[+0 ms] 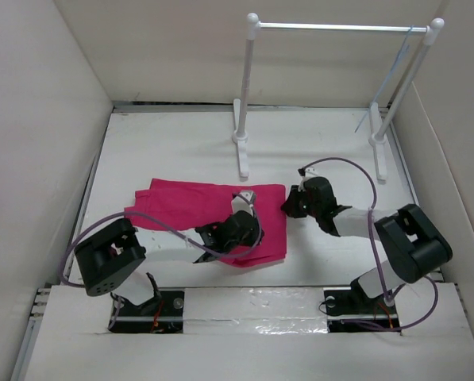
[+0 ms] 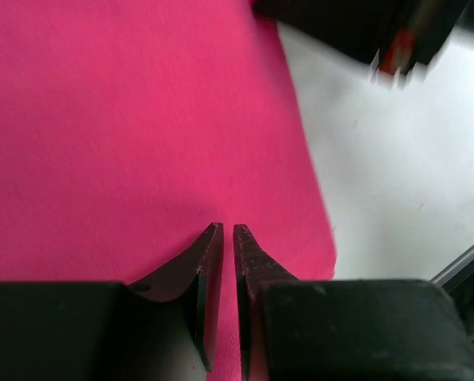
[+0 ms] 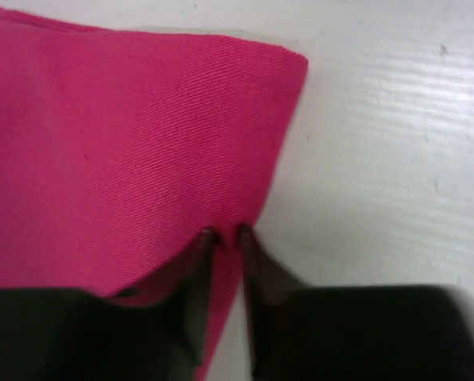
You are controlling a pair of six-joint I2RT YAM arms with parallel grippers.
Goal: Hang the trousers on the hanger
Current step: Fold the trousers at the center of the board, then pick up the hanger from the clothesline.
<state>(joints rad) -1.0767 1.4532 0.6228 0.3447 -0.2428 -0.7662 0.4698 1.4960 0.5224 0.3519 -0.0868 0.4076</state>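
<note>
The magenta trousers (image 1: pixel 181 205) lie folded flat in the middle of the table. My left gripper (image 1: pixel 251 213) is down on their right part. In the left wrist view its jaws (image 2: pixel 225 228) stand almost together, with pink cloth (image 2: pixel 125 119) in the thin gap. My right gripper (image 1: pixel 288 205) is at the trousers' right edge. In the right wrist view its jaws (image 3: pixel 223 232) pinch a puckered bit of that edge (image 3: pixel 141 143). The thin pale hanger (image 1: pixel 389 78) hangs from the right end of the rack's bar, far from both grippers.
A white-poled rack (image 1: pixel 244 111) with a silver bar (image 1: pixel 340 28) stands at the back of the table. White walls (image 1: pixel 38 119) close in the left, right and back. The right arm's elbow (image 1: pixel 411 242) sits near the right wall.
</note>
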